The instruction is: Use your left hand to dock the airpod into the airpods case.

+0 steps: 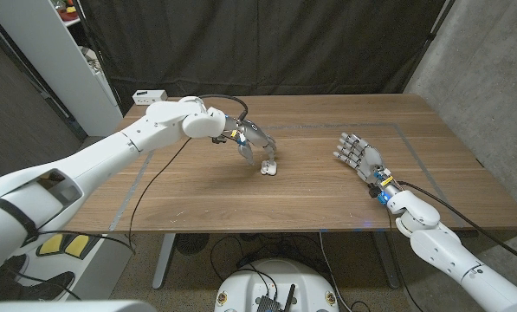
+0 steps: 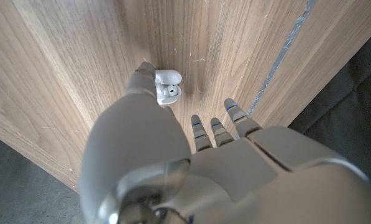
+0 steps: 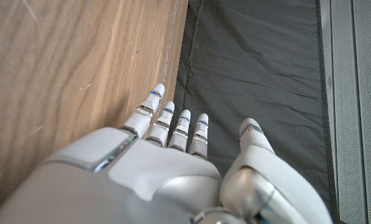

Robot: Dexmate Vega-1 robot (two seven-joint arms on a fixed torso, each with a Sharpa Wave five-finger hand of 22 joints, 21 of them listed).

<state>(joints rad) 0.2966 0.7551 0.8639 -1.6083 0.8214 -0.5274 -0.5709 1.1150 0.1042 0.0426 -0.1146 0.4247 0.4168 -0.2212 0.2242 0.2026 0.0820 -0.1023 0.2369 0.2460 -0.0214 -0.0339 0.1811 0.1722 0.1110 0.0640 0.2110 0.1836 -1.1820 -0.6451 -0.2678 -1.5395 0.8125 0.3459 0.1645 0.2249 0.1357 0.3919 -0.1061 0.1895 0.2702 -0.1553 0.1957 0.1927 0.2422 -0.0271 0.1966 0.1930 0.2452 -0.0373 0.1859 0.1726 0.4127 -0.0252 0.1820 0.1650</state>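
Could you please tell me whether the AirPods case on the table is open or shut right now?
Open. In the left wrist view the case has its lid up beside the left hand, and something white sits in a well; whether that is the airpod, cannot tell.

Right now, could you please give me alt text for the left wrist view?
The left hand reaches down over a wooden table, one fingertip touching a small white open airpods case. The other fingers are spread apart above the wood.

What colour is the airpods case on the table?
White. The airpods case shows best in the left wrist view, lying on the wooden table by the left hand.
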